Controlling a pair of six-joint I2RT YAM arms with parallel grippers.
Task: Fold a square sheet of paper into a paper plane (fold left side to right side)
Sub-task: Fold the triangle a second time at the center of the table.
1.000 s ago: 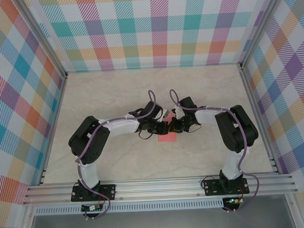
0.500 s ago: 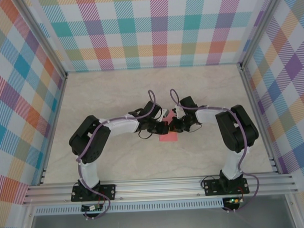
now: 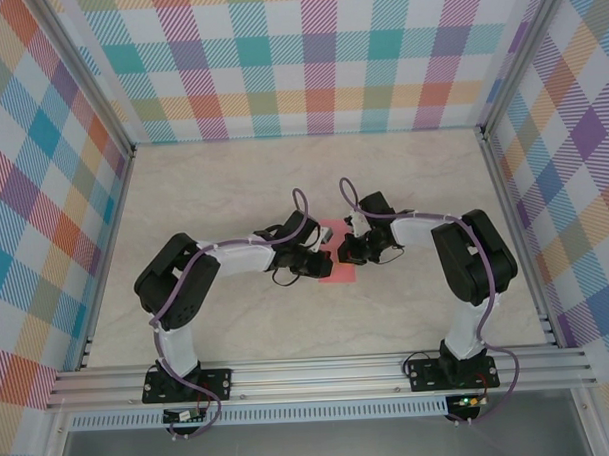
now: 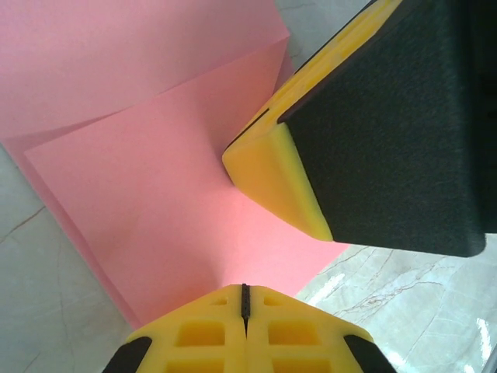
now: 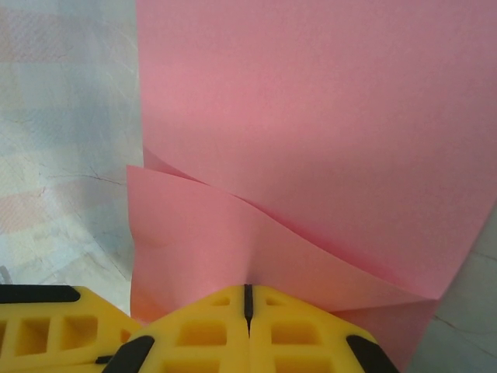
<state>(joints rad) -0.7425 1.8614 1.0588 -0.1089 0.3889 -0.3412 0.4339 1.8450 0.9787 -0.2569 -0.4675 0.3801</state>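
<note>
Since the earlier frame, the left gripper (image 3: 318,261) has been drawn toward the left of the top view. A gap is now seen between it and the right gripper (image 3: 345,253), and a little more pink is exposed there.

Nearest the camera, the aluminium rail (image 3: 320,373) is seen along the bottom of the top view, with both arm bases bolted to it. Both arms are bent inward toward the middle of the frame.

Left wrist view: the jaws are fully closed, with the yellow fingers (image 4: 210,334) meeting at a thin seam at the bottom centre. Nothing is seen gripped between them. Their tips are set against the square sheet of paper (image 4: 155,194), which lies flat on the pale marbled desk (image 4: 404,303). A folded upper layer is visible, its edge running diagonally across the upper left. The right gripper's yellow-and-black finger is pressed onto the sheet at centre right.

Right wrist view: the jaws are likewise closed to a seam at the bottom centre, nothing is held, and the tips are against the paper. A slightly lifted flap is noted just ahead of them.

Top view: the sheet is found at the centre of the desk, partly covered by both grippers. Beyond it stands the plaid back wall (image 3: 319,57).
</note>
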